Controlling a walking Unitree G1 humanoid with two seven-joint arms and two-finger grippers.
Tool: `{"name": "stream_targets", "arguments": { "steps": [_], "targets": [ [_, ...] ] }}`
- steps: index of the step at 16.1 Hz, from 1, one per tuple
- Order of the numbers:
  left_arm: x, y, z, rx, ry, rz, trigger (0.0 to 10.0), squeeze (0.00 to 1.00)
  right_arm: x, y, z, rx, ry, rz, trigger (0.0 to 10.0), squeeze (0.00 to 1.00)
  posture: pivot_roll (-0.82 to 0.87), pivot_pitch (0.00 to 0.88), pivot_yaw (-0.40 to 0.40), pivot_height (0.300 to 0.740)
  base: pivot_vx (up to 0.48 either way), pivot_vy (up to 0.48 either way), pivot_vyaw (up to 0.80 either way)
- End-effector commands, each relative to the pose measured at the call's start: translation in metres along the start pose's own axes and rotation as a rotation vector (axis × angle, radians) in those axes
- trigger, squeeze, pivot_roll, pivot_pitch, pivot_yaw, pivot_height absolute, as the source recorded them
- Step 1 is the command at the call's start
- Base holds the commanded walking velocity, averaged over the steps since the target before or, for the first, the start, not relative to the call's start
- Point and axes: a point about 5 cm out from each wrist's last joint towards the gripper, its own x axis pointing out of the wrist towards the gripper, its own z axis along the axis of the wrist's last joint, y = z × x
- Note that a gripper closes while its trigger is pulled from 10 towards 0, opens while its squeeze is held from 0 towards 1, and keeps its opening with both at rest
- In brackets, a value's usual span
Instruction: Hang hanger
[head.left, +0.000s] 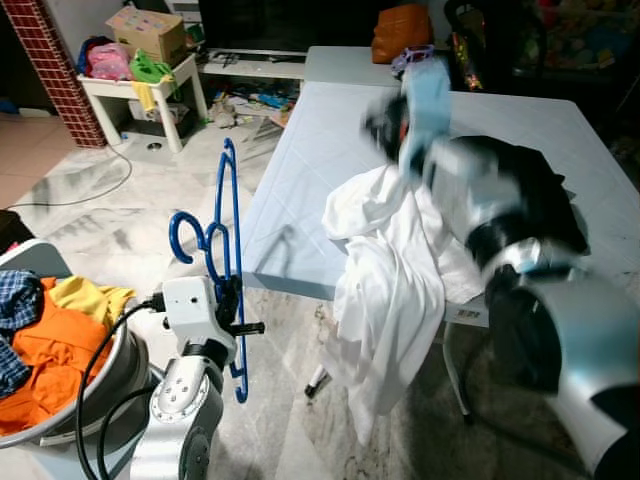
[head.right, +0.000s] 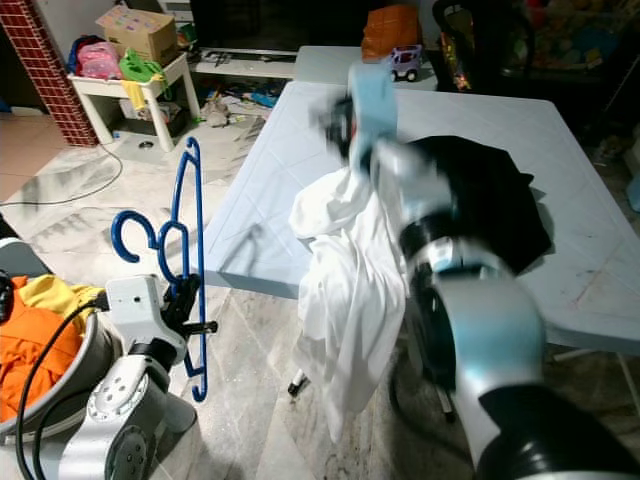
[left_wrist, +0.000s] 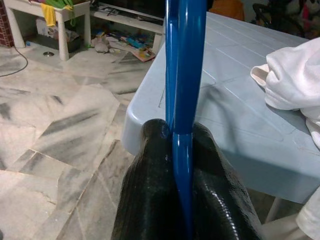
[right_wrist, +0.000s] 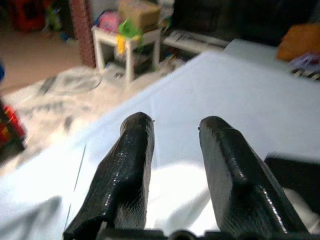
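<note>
My left gripper is shut on a blue hanger, held upright over the floor to the left of the light blue table. In the left wrist view the two black fingers clamp the hanger's blue bar. A white garment lies on the table's near edge and hangs down over it. My right gripper, blurred, hovers just above the garment's top; its fingers stand open over the white cloth, holding nothing.
A black garment lies on the table behind the right arm. A laundry basket with orange and yellow clothes stands at the lower left. A white side table with a cardboard box is at the far left, clutter beside it.
</note>
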Motion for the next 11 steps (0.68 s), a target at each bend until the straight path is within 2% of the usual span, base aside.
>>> {"name": "stream_targets", "arguments": {
  "steps": [1,2,4,7,8,11],
  "targets": [
    [0.0,0.0,0.004,0.012,-0.014,-0.004,10.0,0.0,-0.003,-0.006,0.001,-0.03,-0.016,0.008,10.0,1.0,0.01,0.0,0.001,0.74,0.0,0.0,0.0],
    [0.002,-0.001,0.004,0.015,-0.011,-0.017,10.0,0.0,-0.009,-0.012,-0.017,-0.03,0.001,0.02,10.0,1.0,-0.01,0.0,0.017,0.74,0.0,0.0,0.0],
    [0.004,-0.004,0.005,0.018,-0.012,-0.036,10.0,0.0,-0.016,-0.019,-0.029,-0.02,0.009,0.014,10.0,1.0,-0.02,0.0,0.026,0.74,0.0,0.0,0.0],
    [0.004,-0.003,0.006,0.029,-0.008,-0.051,10.0,0.0,-0.034,-0.029,-0.042,-0.019,-0.021,0.062,10.0,1.0,-0.04,0.0,0.044,0.74,0.0,0.0,0.0],
    [0.004,-0.002,0.006,0.032,-0.005,-0.052,10.0,0.0,-0.043,-0.031,-0.047,-0.022,-0.017,0.097,10.0,1.0,-0.04,0.0,0.049,0.74,0.0,0.0,0.0],
    [0.006,-0.001,0.006,0.037,-0.004,-0.06,10.0,0.0,-0.058,-0.03,-0.057,-0.039,0.008,0.162,10.0,1.0,-0.05,0.0,0.058,0.74,0.0,0.0,0.0]
  ]
}}
